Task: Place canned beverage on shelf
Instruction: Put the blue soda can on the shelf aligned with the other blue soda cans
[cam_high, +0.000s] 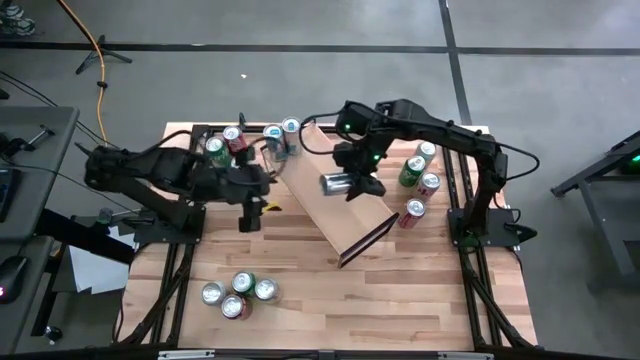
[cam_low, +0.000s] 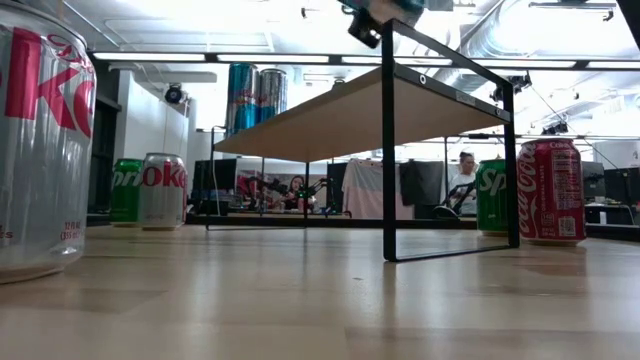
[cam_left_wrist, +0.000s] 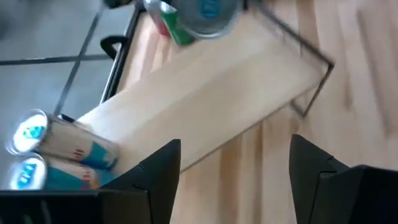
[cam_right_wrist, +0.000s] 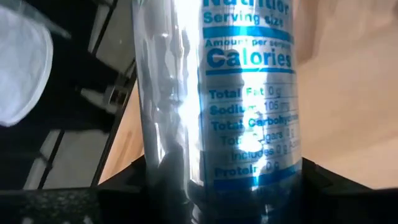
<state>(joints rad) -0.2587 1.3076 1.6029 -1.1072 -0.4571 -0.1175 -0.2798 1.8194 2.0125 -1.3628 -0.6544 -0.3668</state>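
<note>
Right claw (cam_high: 350, 186) is pinching a silver can (cam_high: 335, 183) sideways over the shelf (cam_high: 330, 200); I am lining it up. Left claw (cam_high: 250, 207), spread, is waiting.

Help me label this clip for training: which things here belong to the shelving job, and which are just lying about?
In the job:
- silver can held in the right gripper
- shelf
- two slim blue cans already on its far end

Lying about:
- four cans at the table's near edge
- cans beside the right arm
- cans by the idle left gripper
</note>
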